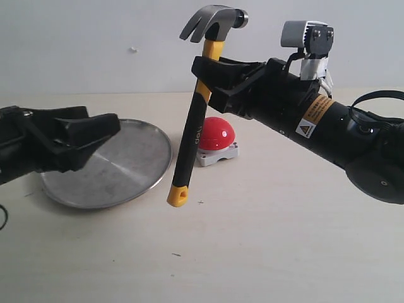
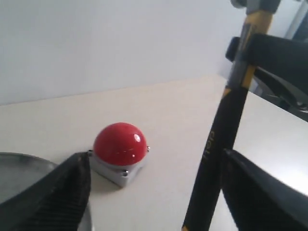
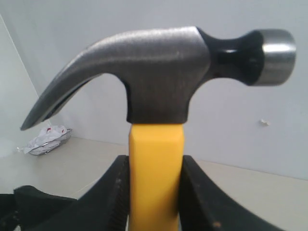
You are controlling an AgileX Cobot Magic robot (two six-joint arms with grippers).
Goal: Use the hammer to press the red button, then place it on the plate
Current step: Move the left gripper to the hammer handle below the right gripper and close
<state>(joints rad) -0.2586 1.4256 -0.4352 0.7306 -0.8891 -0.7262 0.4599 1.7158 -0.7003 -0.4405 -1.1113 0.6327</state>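
My right gripper (image 1: 208,74) is shut on the hammer (image 1: 192,126), gripping the yellow neck just below the grey steel head (image 3: 159,72). The hammer hangs nearly upright in the air, head up, yellow butt (image 1: 177,196) low over the table. Behind its handle stands the red button (image 1: 216,134) on its grey base, with the handle (image 2: 216,144) to one side of the button (image 2: 120,143) in the left wrist view. The silver plate (image 1: 136,167) lies left of the button. My left gripper (image 1: 95,136) hovers open above the plate's left half, holding nothing.
A pale table carries everything, and a plain white wall stands behind it. The right arm's thick black body (image 1: 328,126) stretches across the right side above the table. A small crumpled object (image 3: 45,139) lies far off on the table's edge.
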